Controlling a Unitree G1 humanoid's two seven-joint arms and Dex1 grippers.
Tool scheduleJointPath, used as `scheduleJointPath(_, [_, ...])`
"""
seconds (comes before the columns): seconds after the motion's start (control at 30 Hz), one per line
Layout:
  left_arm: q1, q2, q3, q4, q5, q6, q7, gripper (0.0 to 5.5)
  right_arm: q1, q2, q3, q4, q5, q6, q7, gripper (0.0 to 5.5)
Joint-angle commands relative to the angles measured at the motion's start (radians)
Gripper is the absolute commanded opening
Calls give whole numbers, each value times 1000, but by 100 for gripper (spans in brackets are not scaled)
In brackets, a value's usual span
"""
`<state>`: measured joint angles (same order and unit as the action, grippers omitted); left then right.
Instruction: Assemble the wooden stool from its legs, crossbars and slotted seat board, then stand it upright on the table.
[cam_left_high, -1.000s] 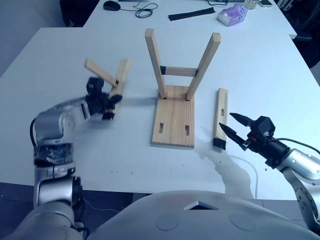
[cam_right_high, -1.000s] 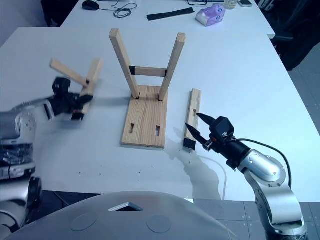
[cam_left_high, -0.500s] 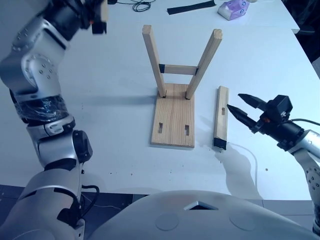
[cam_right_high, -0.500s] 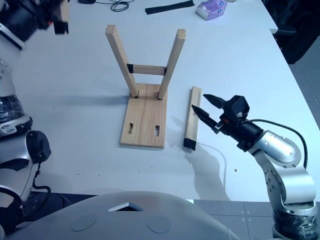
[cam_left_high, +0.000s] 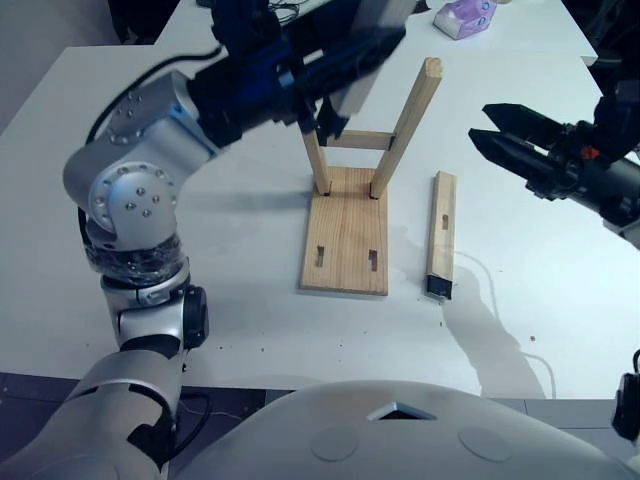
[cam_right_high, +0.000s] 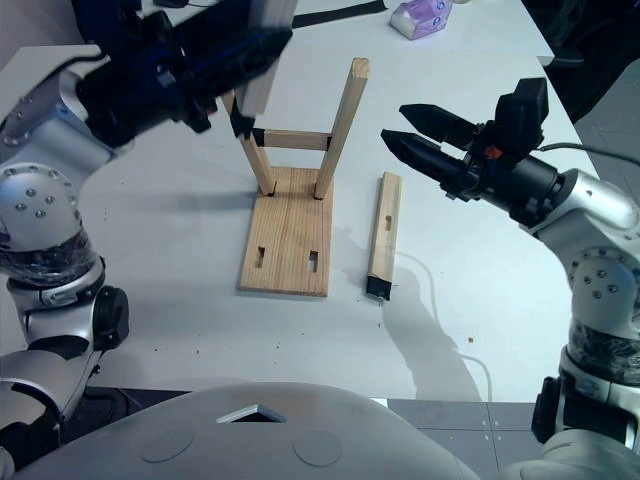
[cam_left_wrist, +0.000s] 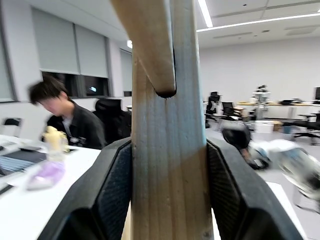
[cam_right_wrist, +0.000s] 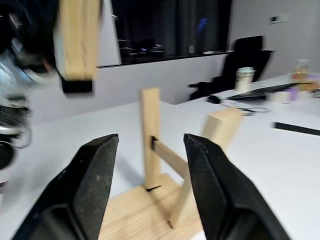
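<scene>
Overhead, the L arm was raised above the table (cam_left_high: 250, 310), over the far-left side of the seat board (cam_left_high: 345, 240). The L gripper (cam_left_wrist: 169, 150) was clamped tight on a wooden leg (cam_left_wrist: 167, 210), w/ both pads (cam_left_wrist: 117, 195) flat against its sides. A second wooden piece (cam_left_wrist: 150, 45) sat in a notch in that leg just past the fingers. In the head views the held wood was blurred, so its angle couldn't be told.

The seat board lay flat on the table, approx. centre. Two legs (cam_left_high: 405, 120) stood in its far slots, splaying slightly apart toward their tops, joined by a crossbar (cam_left_high: 357, 141) btwn them. The two near slots (cam_left_high: 372, 260) showed as dark cut-outs. A loose leg (cam_left_high: 441, 230) lay flat on the table just R of the board, roughly parallel w/ it and not touching, its black-tipped end toward the robot.

The R gripper (cam_left_high: 480, 123) hung in the air R of the standing legs and above the loose leg. Its fingers were partly open w/ nothing btwn them, tips pointing toward the standing legs.

On the far table (cam_left_high: 530, 25) lay a purple pack (cam_left_high: 463, 18) and a black strip (cam_right_high: 335, 12).
</scene>
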<state>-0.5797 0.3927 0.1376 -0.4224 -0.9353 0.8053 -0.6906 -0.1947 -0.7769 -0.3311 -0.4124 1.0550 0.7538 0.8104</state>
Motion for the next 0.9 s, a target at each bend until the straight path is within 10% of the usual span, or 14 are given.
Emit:
scheduleJointPath(0.03, [97, 49, 46, -24, -59, -18, -80, 205, -124, -77, 57, 76, 39, 77, 127, 241])
scheduleJointPath(0.43, [170, 10, -145, -18, -20, -100, -250, 205, -434, -7, 226, 218, 4, 127, 269, 241])
scheduleJointPath(0.9, [119, 1, -191, 52, -5, -117, -290, 205, -352, 12, 238, 118, -20, 131, 296, 338])
